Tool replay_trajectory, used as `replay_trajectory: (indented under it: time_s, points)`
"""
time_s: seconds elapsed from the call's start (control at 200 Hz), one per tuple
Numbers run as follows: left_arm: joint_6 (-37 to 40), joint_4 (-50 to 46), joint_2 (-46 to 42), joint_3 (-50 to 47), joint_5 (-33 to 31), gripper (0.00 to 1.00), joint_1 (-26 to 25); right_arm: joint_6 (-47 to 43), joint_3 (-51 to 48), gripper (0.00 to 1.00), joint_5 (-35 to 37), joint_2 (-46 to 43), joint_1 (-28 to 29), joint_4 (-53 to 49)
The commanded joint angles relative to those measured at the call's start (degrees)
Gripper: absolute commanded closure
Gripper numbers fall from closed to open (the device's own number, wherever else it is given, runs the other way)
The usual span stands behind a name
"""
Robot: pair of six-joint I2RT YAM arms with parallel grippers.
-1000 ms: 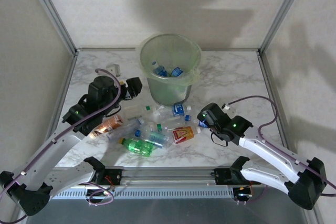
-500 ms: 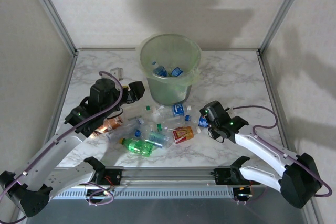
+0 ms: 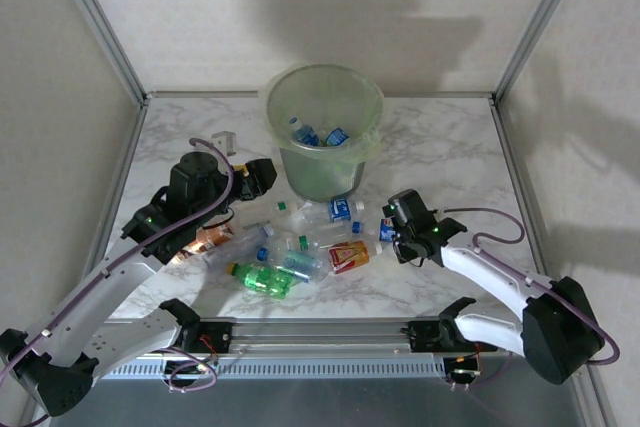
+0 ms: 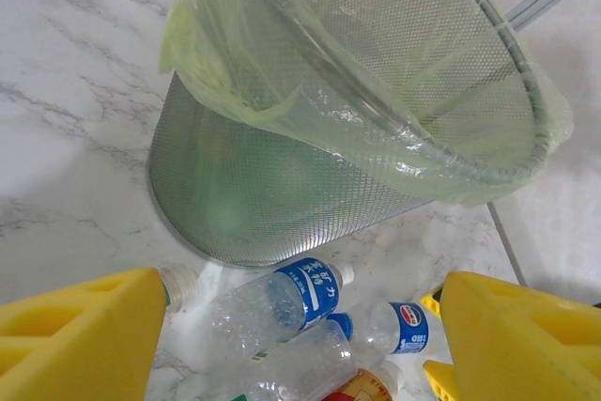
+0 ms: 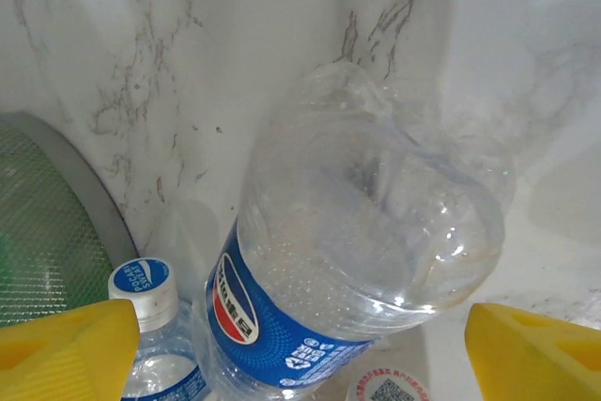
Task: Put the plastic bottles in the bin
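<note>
Crushed bottles [image 3: 300,239] lie heaped on the marble counter [image 3: 440,147] just in front of the bin [image 3: 372,107], between two robot arms. The pale-green bin stands upright near the back of the counter, and a few blue-labelled bottles [image 3: 318,134] already lie at its bottom. The rest are on the counter. Clear ones with blue labels touch the bin's foot, and a green bottle [image 3: 262,279] lies nearest the arms with a red-labelled bottle [image 3: 348,256] beside it. A copper-coloured bottle [image 3: 208,239] lies at the pile's left end, under the left arm.

The left gripper [image 3: 262,175] hovers left of the bin, above the pile's left side. Its yellow fingers [image 4: 75,331] are spread apart with nothing clamped between them. Its wrist camera looks past them at the bin's mesh wall and bag-lined rim, with two blue-labelled bottles lying below.

The right gripper [image 3: 388,229] sits low at the pile's right end, jaws wide apart. From its wrist, a clear Pepsi bottle [image 5: 357,241] lies on the counter between the fingers [image 5: 531,349], not clamped. A second capped bottle [image 5: 146,307] lies just to its left by the bin's foot. A small white block [image 3: 222,137] sits apart at the counter's back left.
</note>
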Motion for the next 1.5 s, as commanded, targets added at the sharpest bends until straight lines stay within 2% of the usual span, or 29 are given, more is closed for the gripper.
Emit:
replay_trajectory:
  time_s: [0.0,0.295,0.521,0.666,0.786,0.876,1.212,1.367,1.492]
  points:
    - [1.4,1.1,-1.0,-0.5,1.5,0.23,0.4,1.2,-0.2,0.10,-0.6,1.7,-1.2,0.9]
    - [1.8,1.0,-1.0,-0.2,1.6,0.23,0.4,-3.0,1.3,0.15,-1.7,8.7,-5.4,3.8]
    - [2.1,0.9,-0.8,0.0,1.2,0.23,0.4,-4.9,2.6,0.20,-0.7,11.4,-6.2,4.3]
    - [2.2,1.0,-0.5,0.2,0.7,0.23,0.4,-5.4,2.1,0.22,0.8,10.2,-6.4,4.1]
    - [2.0,1.1,-0.3,0.1,0.1,0.23,0.4,-7.4,1.0,0.30,1.4,8.6,-7.1,5.7]
    - [2.0,1.1,-0.3,0.2,0.0,0.23,0.4,-8.8,1.1,0.32,2.7,7.5,-7.3,5.0]
    - [1.5,0.7,-0.3,2.2,-0.2,0.21,0.4,-17.1,2.4,0.39,7.2,-1.6,-7.7,1.3]
    - [0.9,2.2,0.0,2.5,4.7,0.20,0.4,-24.5,3.3,0.40,6.8,-9.7,-7.6,0.5]
    - [0.5,6.2,0.9,1.5,15.1,0.17,0.2,-30.4,4.5,0.41,3.3,-16.4,-7.0,0.5]
